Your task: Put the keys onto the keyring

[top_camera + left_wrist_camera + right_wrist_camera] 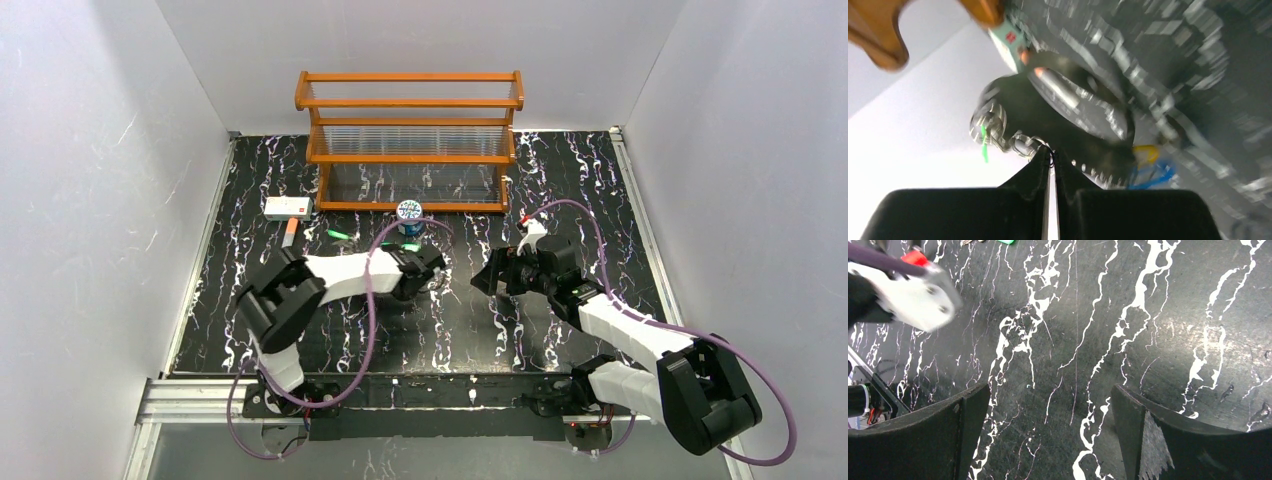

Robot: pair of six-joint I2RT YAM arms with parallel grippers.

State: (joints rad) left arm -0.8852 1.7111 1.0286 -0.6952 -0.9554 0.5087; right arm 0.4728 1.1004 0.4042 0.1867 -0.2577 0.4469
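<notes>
Nearest us, our right hand hangs over bare black white-veined marble table, its jaws spread wide and holding nothing. Our left hand is closed to a hairline gap. A fine dark wire shows right at its tips, gripped between them. Just beyond those tips sits a cluster of small shiny metal links, with a tiny green-headed key beside it. A yellow-headed key and a blue-headed key lie off to the other side. Farther out we make out the dark-rimmed, open-centred oval keyring, hanging from our left hand's tips.

We judge the keys to be very light and thin. They will likely skate on the polished table, so we would pinch each one across its plastic head from above. The keyring looks floppy and should sag as it hangs. We would keep hold of it and let our free hand steady it.

Beyond stand a round blue-and-white can, a white rectangular box with a red mark, and an orange wooden rack.
</notes>
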